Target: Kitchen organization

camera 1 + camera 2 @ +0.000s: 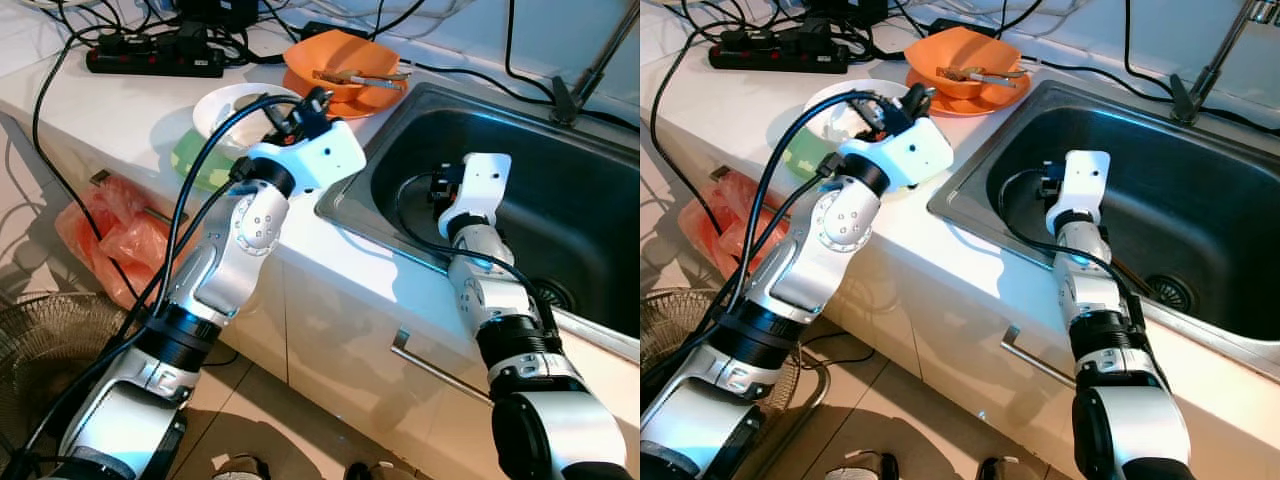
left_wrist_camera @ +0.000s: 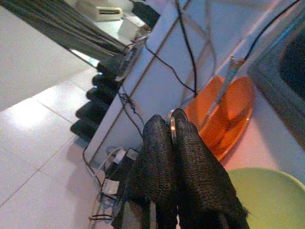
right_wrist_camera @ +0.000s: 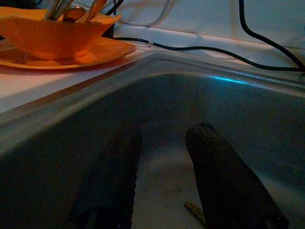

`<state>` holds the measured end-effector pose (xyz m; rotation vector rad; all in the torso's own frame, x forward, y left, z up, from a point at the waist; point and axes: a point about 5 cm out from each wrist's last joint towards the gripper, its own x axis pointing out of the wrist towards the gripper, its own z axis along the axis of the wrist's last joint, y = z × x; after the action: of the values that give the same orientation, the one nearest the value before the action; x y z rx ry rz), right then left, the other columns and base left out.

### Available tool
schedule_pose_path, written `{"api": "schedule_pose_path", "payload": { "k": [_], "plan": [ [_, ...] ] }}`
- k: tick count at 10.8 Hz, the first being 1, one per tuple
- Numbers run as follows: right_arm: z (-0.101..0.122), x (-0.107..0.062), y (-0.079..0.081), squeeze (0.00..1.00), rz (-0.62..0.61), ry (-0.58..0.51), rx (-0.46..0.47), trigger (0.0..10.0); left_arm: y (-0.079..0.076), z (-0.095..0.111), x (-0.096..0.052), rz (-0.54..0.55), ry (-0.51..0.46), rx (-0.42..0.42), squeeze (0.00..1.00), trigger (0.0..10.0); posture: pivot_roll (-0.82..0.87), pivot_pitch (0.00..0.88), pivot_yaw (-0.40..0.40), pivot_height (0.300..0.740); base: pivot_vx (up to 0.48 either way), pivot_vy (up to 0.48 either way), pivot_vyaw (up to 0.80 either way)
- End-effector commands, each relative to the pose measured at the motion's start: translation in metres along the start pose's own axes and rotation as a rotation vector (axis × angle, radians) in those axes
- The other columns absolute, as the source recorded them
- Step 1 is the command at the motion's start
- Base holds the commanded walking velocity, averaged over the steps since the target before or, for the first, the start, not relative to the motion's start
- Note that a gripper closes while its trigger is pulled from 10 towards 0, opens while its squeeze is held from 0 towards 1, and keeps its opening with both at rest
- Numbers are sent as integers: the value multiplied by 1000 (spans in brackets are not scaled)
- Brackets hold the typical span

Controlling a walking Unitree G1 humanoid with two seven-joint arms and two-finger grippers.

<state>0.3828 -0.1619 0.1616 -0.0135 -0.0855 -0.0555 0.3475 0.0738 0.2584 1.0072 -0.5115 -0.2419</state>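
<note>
One orange bowl (image 1: 340, 62), upper centre, holds utensils (image 1: 360, 77) lying left–right. Left gripper (image 2: 172, 125) pinches a thin metal piece (image 2: 173, 130); right gripper (image 3: 162, 143) hangs parted, empty, inside one sink (image 1: 560, 190).

right gripper (image 1: 440, 188) inside sink (image 1: 585, 150), left gripper (image 1: 305, 105) over bowls (image 1: 215, 110).

One orange bowl (image 1: 340, 62), one orange plate (image 1: 372, 101) — one white bowl (image 1: 222, 105), one green plate (image 1: 190, 160).
</note>
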Motion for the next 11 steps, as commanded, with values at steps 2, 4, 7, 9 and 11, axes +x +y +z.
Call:
{"api": "schedule_pose_path", "payload": {
  "k": [2, 4, 7, 9, 11],
  "plan": [
    [1, 1, 0, 0, 1, 0, 13, 10000, -5, -2, -4, -59, 6, 12, 0, 10000, 76, 101, -50, 740, 0, 0, 0],
    [-1, 0, 2, 0, 6, 5, 13, 10000, -8, -11, -7, -117, 42, 65, 0, 10000, 76, 101, -50, 740, 0, 0, 0],
    [-1, 0, 2, 0, 11, 6, 13, 10000, -5, -15, -8, -142, 64, 140, 0, 10000, 82, 105, -54, 740, 0, 0, 0],
    [-1, 0, 2, 0, 12, 6, 13, 10000, 2, -15, -8, -129, 68, 178, 0, 10000, 82, 105, -54, 740, 0, 0, 0],
    [-1, 0, 2, 0, 11, 6, 14, 10000, 11, -12, -6, -80, 44, 162, 0, 10000, 82, 105, -54, 740, 0, 0, 0]
  ]
}}
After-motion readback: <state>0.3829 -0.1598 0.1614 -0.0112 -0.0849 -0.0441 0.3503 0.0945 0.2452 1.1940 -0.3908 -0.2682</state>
